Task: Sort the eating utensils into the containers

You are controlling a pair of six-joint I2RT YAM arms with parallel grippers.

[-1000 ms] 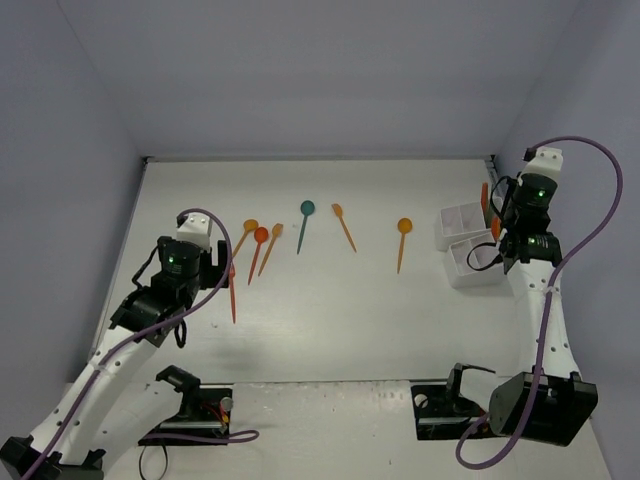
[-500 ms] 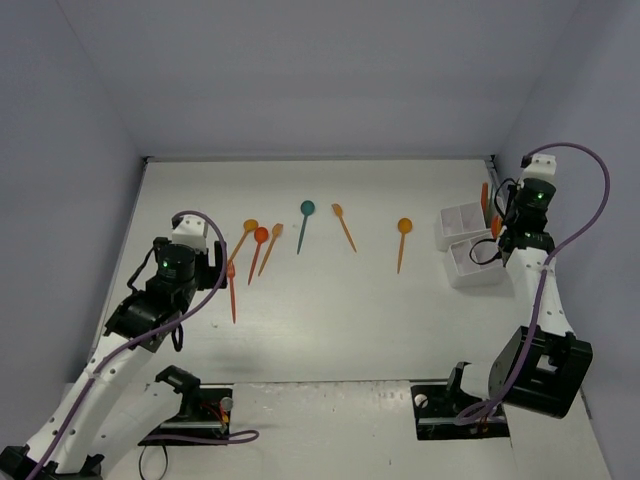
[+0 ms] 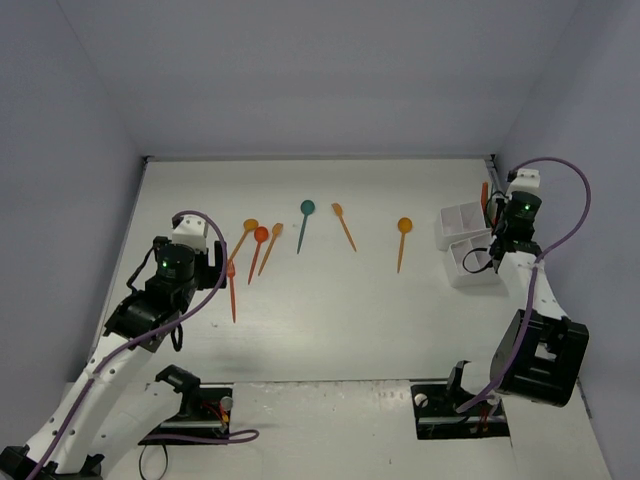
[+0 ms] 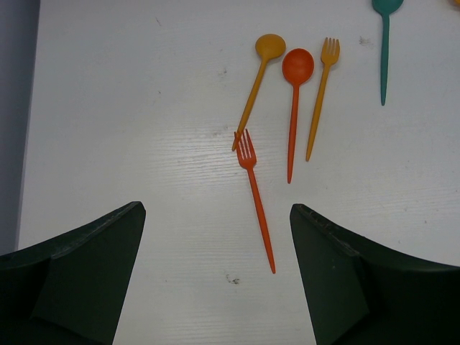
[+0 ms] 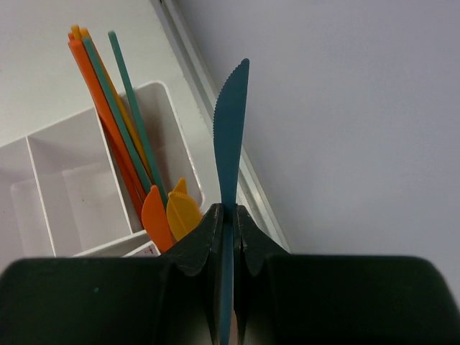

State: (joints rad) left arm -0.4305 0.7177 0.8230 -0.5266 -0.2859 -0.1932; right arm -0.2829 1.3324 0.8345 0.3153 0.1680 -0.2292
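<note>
My right gripper is shut on a teal knife, blade pointing up, beside the white organizer and close to the table's right rail. One organizer compartment holds several orange and teal utensils lying lengthwise. In the top view my right gripper is at the organizer's right side. My left gripper is open above a red-orange fork. Beyond it lie a yellow-orange spoon, a red-orange spoon, an orange fork and a teal spoon.
An orange fork and an orange spoon lie mid-table. Grey walls close the table on the left, back and right. The right wall and a metal rail stand right beside my right gripper.
My right arm has come down at the organizer's right side, the knife still in the gripper. My left arm pulled back slightly, then stayed put. The utensils on the table have not moved.
</note>
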